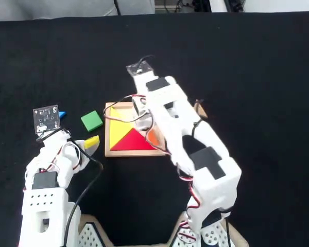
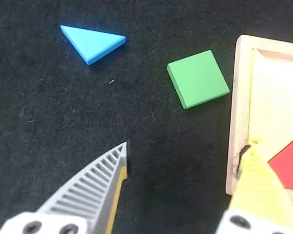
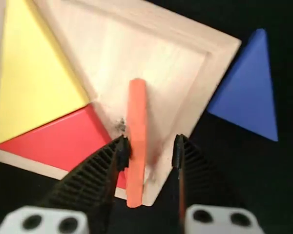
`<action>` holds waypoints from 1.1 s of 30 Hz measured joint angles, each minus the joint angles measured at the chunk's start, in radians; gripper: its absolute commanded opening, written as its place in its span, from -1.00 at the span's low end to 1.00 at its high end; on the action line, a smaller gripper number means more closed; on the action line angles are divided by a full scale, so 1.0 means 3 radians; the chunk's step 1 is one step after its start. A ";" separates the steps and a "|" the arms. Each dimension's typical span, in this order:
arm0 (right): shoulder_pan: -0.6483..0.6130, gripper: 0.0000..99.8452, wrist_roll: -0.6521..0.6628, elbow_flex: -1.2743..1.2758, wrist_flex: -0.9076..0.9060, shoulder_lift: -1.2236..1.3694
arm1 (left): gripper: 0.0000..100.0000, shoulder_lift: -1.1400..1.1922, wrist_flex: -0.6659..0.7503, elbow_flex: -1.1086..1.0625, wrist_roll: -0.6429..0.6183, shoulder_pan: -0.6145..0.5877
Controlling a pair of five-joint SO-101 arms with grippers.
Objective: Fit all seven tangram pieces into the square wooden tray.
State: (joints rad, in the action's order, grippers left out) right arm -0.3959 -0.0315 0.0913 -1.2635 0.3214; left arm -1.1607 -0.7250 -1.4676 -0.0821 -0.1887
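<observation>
Right pincer (image 3: 150, 146) hangs over the tray (image 3: 219, 63) with its jaws parted. The orange piece (image 3: 136, 126) stands on edge between them, against one finger (image 3: 118, 152) with a gap to the other, so it is not clamped. It sits over the bare part of the tray, close beside the red triangle (image 3: 58, 141).

Left pincer (image 2: 185, 148) is released and wide, with nothing between its fingers. The yellow fingertip (image 2: 254, 170) lies over the tray's rim and the grey one is well out from the tray over the black cloth (image 1: 247, 62).

A small printed board (image 1: 46, 117) on the left arm carries marks too small to read.

By count there are two arms, one tray and seven pieces. Three pieces are at the tray. The yellow triangle (image 3: 34, 73) and the red triangle lie flat inside it, edge to edge, and the orange piece is the third. Four pieces lie outside on the cloth, one of them a tan piece partly behind the right arm. The green square (image 2: 198, 78) is just beside the tray on the left arm's side, apart from the rim. The pale blue triangle (image 2: 93, 43) lies farther out from the tray, beyond the square. The navy triangle (image 3: 249, 92) lies just beside a tray corner on the side away from the square.
</observation>
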 measured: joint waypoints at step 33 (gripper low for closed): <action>0.0046 -0.98 0.0522 -0.0931 0.0036 0.0644 | -0.29 0.0000 0.0000 0.0000 0.0000 0.0000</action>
State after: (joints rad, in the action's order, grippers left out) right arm -0.3821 0.1250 -0.1880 -1.2528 0.5148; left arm -1.1607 -0.7250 -1.4676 -0.0821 -0.1887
